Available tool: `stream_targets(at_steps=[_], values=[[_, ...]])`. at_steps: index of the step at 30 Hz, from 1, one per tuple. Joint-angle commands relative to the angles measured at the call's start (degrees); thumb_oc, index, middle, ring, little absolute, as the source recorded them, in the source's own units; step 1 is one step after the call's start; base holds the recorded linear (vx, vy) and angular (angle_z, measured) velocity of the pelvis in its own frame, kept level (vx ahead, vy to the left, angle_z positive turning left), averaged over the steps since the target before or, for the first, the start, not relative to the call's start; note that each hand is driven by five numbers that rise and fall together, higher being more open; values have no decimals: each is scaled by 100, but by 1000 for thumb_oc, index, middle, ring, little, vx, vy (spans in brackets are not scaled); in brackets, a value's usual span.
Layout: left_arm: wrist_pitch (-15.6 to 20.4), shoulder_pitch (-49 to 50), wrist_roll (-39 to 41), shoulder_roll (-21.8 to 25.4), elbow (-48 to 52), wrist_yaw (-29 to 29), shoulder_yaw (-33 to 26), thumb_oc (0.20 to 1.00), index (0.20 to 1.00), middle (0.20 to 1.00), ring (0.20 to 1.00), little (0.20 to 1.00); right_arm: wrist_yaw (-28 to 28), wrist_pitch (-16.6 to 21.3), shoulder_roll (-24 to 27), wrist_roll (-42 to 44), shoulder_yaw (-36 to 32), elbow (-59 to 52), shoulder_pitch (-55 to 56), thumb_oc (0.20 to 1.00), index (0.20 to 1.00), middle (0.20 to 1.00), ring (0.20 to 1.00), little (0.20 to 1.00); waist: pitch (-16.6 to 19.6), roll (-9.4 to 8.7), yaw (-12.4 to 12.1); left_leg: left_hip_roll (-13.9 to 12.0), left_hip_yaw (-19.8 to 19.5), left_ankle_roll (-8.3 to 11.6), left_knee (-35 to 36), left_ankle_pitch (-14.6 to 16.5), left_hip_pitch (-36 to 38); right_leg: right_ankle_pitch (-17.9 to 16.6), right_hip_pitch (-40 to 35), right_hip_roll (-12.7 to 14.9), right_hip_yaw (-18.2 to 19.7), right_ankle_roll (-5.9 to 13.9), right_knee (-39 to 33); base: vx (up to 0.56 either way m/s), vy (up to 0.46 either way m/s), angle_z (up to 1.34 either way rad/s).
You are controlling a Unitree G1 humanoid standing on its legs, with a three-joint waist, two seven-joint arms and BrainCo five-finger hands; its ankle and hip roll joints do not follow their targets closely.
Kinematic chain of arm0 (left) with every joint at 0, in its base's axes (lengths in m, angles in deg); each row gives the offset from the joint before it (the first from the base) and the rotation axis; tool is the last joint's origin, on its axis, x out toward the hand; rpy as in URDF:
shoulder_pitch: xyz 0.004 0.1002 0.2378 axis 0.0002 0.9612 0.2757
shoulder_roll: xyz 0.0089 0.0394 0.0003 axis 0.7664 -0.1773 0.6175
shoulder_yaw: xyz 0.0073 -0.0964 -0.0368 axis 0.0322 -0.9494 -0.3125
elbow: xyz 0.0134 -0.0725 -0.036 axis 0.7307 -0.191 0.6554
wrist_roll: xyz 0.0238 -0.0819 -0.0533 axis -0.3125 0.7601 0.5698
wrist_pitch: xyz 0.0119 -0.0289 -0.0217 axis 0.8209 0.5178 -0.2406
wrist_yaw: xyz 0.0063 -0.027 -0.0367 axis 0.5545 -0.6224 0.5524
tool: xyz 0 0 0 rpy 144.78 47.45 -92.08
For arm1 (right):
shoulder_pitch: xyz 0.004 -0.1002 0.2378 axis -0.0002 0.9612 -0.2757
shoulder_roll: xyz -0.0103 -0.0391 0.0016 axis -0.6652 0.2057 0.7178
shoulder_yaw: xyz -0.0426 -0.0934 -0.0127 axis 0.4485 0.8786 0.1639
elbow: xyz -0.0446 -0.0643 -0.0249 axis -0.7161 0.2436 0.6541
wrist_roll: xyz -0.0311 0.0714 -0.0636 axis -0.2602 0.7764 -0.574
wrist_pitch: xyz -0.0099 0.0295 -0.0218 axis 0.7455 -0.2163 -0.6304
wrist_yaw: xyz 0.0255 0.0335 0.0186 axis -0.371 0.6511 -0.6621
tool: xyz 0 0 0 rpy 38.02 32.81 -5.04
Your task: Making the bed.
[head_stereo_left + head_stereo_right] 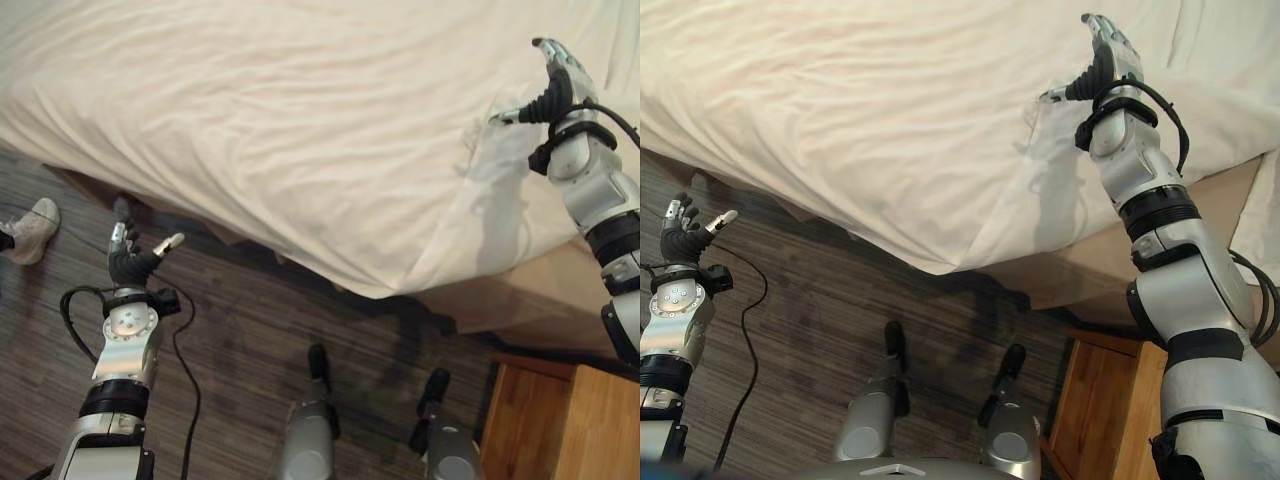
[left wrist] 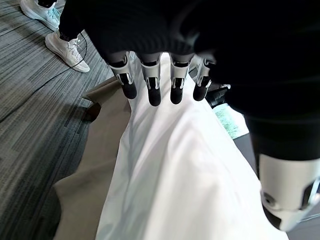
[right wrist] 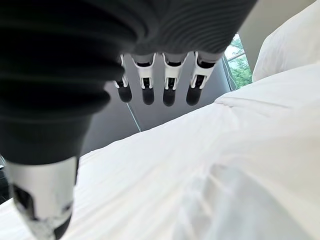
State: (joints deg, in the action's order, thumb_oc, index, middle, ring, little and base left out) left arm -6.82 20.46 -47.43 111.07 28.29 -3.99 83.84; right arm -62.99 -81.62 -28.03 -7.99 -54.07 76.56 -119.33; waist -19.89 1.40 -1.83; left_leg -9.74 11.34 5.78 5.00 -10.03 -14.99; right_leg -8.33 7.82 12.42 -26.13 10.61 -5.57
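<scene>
- Left eye view: a white sheet (image 1: 280,130) is spread over the bed across the upper part of the frame, its lower edge hanging in a diagonal from the left side down to a corner at centre. Below that edge, open dark striped floor (image 1: 250,330) is seen. The left hand (image 1: 130,258) is held over this floor at lower left, apart from the sheet, fingers loosely extended and holding nothing. A person's white shoe (image 1: 32,230) is cut off by the left border. A wooden bedside unit (image 1: 560,420) is cut by the lower right corner.
- Right eye view: the right hand (image 1: 1105,60) is raised over the sheet at upper right, fingers straight, thumb stuck out sideways; whether the sheet is touched cannot be told.
- Left wrist view: straight, slightly parted fingers (image 2: 152,90) are seen above the hanging sheet edge and a tan underlayer (image 2: 100,145).
- Right wrist view: fingers (image 3: 170,90) are straight, with nothing between them; a pillow (image 3: 290,40) is partly cut off at upper right.
</scene>
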Motion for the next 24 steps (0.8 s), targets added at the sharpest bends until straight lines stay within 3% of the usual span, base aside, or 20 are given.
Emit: stream_targets(at_steps=[1, 13, 16, 23, 24], values=[[306, -426, 281, 584, 36, -30, -9, 1000, 1000, 1000, 1000, 1000, 318, 136, 292, 56, 561, 64, -985, 1000, 1000, 1000, 1000, 1000, -12, -240, -20, -731, 414, 922, 0, 132, 630, -257, 753, 296, 235, 306, 139, -14, -60, -2], [296, -305, 290, 693, 18, 42, -47, 1000, 1000, 1000, 1000, 1000, 590, 163, 1243, -117, 1518, 468, -2310, 1000, 1000, 1000, 1000, 1000, -365, 0, 132, -1001, 817, 922, 0, -289, -70, -397, 1513, 426, 119, 364, 192, -57, -21, 0], [308, -340, 417, 694, -20, 6, -120, 1000, 1000, 1000, 1000, 1000, 656, 173, 1237, 7, 1596, 562, -2390, 1000, 1000, 1000, 1000, 1000, -450, 23, 153, -1022, 868, 922, -1, -313, -198, -442, 1842, 336, 310, 341, 213, -78, 43, -23], [303, -980, 487, 546, -284, -48, 314, 1000, 1000, 1000, 1000, 1000, 548, 210, 804, 428, 1381, 1127, -1959, 1000, 1000, 1000, 1000, 1000, -650, 180, 228, -967, 981, 922, -26, -224, -316, -554, 2294, 305, 662, 323, 235, -46, 14, -28], [314, -1083, 512, 531, -331, -39, 377, 1000, 1000, 1000, 1000, 1000, 484, 210, 749, 472, 1376, 1223, -1882, 570, 570, 570, 570, 570, -671, 214, 245, -942, 992, 922, -20, -214, -330, -573, 2333, 313, 694, 325, 231, -45, 24, -11]])
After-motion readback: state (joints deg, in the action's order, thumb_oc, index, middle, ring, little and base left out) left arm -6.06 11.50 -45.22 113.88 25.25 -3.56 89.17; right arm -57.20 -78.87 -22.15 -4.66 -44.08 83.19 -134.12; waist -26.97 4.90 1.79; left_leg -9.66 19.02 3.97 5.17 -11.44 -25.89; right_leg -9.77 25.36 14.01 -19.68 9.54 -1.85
